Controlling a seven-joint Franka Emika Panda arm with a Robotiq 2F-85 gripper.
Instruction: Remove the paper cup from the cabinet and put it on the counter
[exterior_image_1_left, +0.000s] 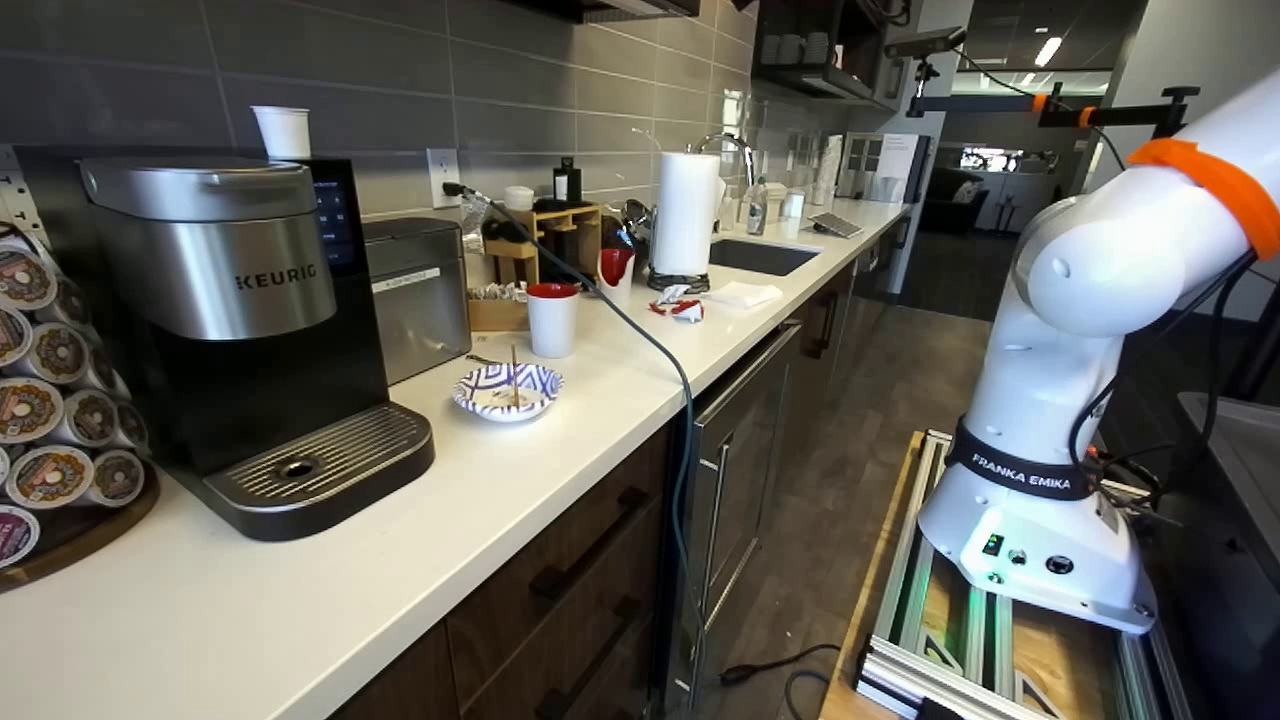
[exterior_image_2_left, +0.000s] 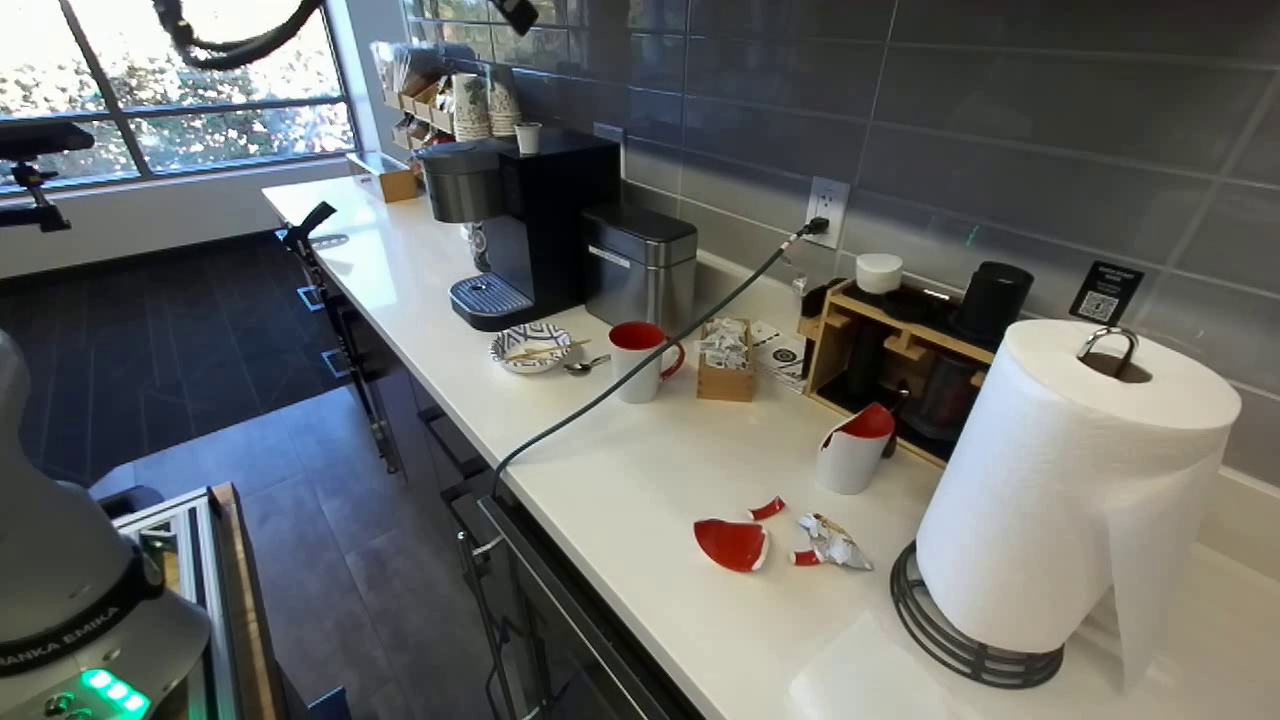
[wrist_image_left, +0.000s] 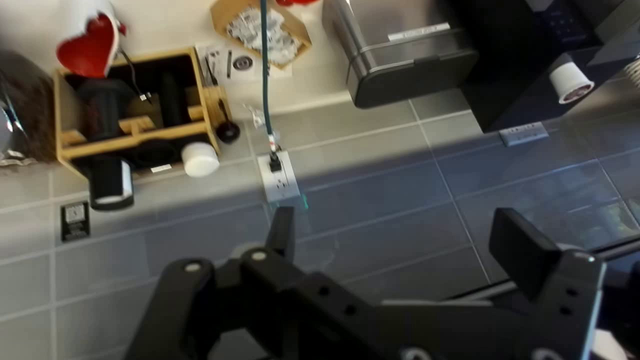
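Observation:
My gripper (wrist_image_left: 392, 235) is open and empty in the wrist view, in front of the grey tiled wall. The gripper is outside both exterior views; only part of the white arm shows. The paper cup is on top of the coffee maker. The lower edge of a dark cabinet (wrist_image_left: 617, 250) shows at the right of the wrist view, partly behind a finger. In an exterior view, a dark cabinet underside (exterior_image_1_left: 640, 8) shows at the top edge. The cream-white counter (exterior_image_1_left: 620, 410) runs along the wall and shows in the other views too (exterior_image_2_left: 640, 480) (wrist_image_left: 160, 25).
A Keurig coffee maker (exterior_image_1_left: 240, 260) carries a plain white cup (exterior_image_1_left: 283, 132). A patterned bowl (exterior_image_1_left: 508, 392), a white-and-red mug (exterior_image_1_left: 553, 322), a broken mug (exterior_image_2_left: 855, 450) with shards (exterior_image_2_left: 732, 543) and a paper towel roll (exterior_image_2_left: 1075, 490) stand along the counter. A cable (exterior_image_1_left: 640, 330) hangs across it.

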